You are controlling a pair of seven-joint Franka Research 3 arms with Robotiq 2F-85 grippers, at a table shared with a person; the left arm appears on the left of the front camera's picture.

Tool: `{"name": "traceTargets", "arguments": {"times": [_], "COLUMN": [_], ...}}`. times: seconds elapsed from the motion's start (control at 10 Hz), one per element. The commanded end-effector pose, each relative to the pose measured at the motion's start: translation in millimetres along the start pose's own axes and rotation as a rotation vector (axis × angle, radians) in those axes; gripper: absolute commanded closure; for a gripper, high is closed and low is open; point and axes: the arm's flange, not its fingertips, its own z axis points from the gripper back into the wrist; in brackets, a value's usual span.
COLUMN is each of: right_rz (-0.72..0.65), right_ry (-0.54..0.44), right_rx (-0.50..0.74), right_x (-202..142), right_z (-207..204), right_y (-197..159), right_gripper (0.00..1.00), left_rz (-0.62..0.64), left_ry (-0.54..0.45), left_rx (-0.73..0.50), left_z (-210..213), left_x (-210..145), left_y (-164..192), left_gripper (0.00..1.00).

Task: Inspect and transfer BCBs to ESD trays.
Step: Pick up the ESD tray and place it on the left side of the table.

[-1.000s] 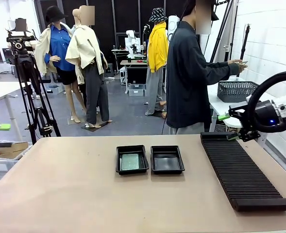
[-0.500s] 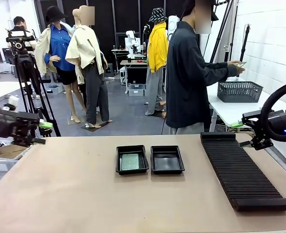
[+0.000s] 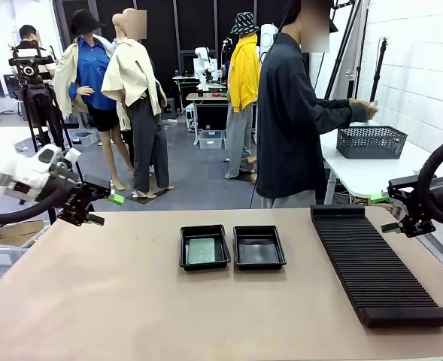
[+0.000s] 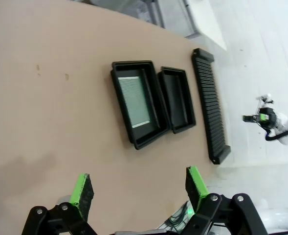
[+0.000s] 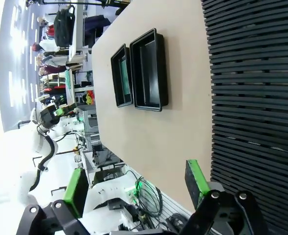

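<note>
Tan tabletop (image 3: 131, 301) spreads wide in front of me, with a long black slotted rack (image 3: 371, 263) along its right side and two shallow black trays at the middle, the left tray (image 3: 183, 250) just beside the right tray (image 3: 238, 250). My left claw (image 3: 107, 209) hangs near the table's far left corner and my right claw (image 3: 383, 213) by the rack's far end. Both have their fingers spread wide, hold nothing, and are well apart from the trays. One green circuit board (image 3: 203, 251) lies flat in the left tray; the right tray looks bare. I judge that board light, thin and stiff, yet easy to scratch or crack, and lying flush on the tray floor it gives little to pinch. I'd take it by two opposite bare edges, lightly, never across the face, and watch for it sliding on the smooth plastic.
</note>
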Motion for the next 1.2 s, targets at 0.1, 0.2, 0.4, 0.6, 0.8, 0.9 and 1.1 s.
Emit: {"name": "traceTargets", "arguments": {"times": [0.1, 0.2, 0.4, 0.6, 0.8, 0.9, 1.1], "right_rz": [-0.007, -0.007, -0.007, -0.007, -0.007, -0.007, -0.007], "right_ry": [-0.005, -0.005, -0.005, -0.005, -0.005, -0.005, -0.005], "right_rx": [-0.007, -0.007, -0.007, -0.007, -0.007, -0.007, -0.007], "right_x": [2, 2, 2, 2, 2, 2, 2], "right_z": [-5, -5, -5, -5, -5, -5, -5], "right_y": [3, 3, 3, 3, 3, 3, 3], "right_gripper": [0.00, 0.00, 0.00, 0.00, 0.00, 0.00, 0.00], "left_rz": [0.051, 0.067, 0.091, 0.080, 0.087, 0.076, 0.051], "left_ry": [0.109, 0.125, 0.181, 0.239, 0.286, 0.311, 0.343], "left_rx": [0.142, 0.165, 0.198, 0.264, 0.310, 0.336, 0.376], "left_z": [-48, -64, -93, -124, -152, -166, -189], "left_x": [27, 35, 46, 60, 66, 65, 58], "left_y": [-21, -29, -42, -49, -56, -60, -70], "left_gripper": [0.00, 0.00, 0.00, 0.00, 0.00, 0.00, 0.00]}}
